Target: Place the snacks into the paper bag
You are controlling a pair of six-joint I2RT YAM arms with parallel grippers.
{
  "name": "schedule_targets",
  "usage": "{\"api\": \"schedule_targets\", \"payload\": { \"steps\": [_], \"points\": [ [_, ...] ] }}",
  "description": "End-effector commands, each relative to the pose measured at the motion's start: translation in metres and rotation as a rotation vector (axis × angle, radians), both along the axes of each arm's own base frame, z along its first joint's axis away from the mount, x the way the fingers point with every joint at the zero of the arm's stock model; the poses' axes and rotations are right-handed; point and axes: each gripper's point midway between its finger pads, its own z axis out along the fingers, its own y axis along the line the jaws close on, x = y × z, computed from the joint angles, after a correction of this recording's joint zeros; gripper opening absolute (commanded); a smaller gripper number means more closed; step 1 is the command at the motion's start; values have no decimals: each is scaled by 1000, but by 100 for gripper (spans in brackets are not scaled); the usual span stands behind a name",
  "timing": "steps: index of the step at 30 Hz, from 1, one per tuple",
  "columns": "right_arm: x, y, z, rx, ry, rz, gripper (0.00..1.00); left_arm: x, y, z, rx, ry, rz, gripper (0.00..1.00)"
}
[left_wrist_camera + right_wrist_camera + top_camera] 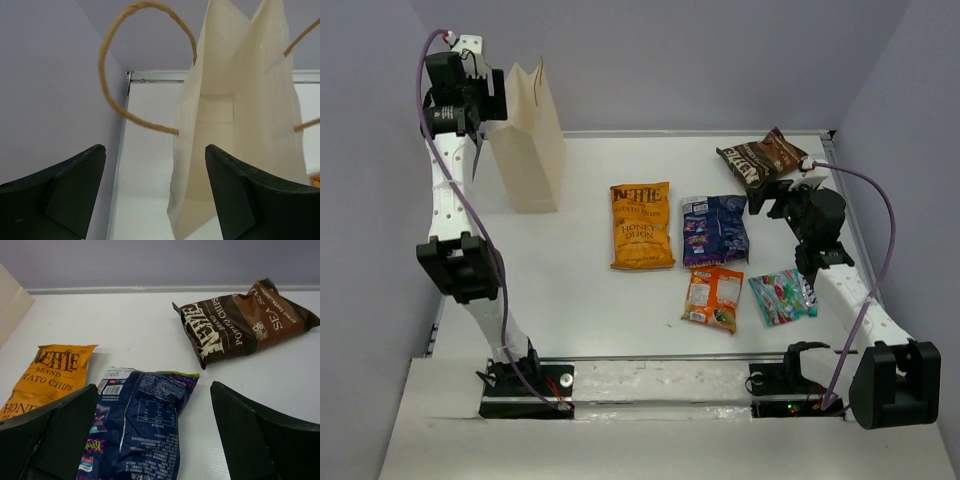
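Paper bag [528,140] stands upright far-left on the table [590,300]; the five snacks lie flat mid-right, none bagged. Left gripper [155,148] gapes empty by the bag mouth, and right gripper [154,386] gapes empty above the dark blue bag [140,425]. Packets probably light, slick and crinkly, so pinch the crimped end seam; the thin bag likely tips easily.

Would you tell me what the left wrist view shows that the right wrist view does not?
Only the left wrist: the paper bag's open mouth and a cord handle. Only the right wrist: the brown bag, the blue bag and the orange bag's label. Both: the table, the back wall, and an open tool each: left tool, right tool.
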Motion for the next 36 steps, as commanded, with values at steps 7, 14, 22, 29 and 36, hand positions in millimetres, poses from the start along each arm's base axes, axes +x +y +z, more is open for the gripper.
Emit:
{"api": "schedule_targets", "payload": {
  "steps": [7,14,22,29,36],
  "points": [
    [-2,8,0,47,22,42,100,34,22,17,-23,-74,107,89],
    [-1,0,7,10,-3,6,100,43,16,-36,-46,30,52,87],
    [10,-3,22,-13,-19,-9,100,53,4,-56,-121,73,-10,53],
    [10,-3,24,-2,-13,-12,100,37,-25,-39,-171,30,-143,0],
    [21,-21,6,32,135,-139,97,-10,-54,-30,-276,9,-183,0]
  ]
}}
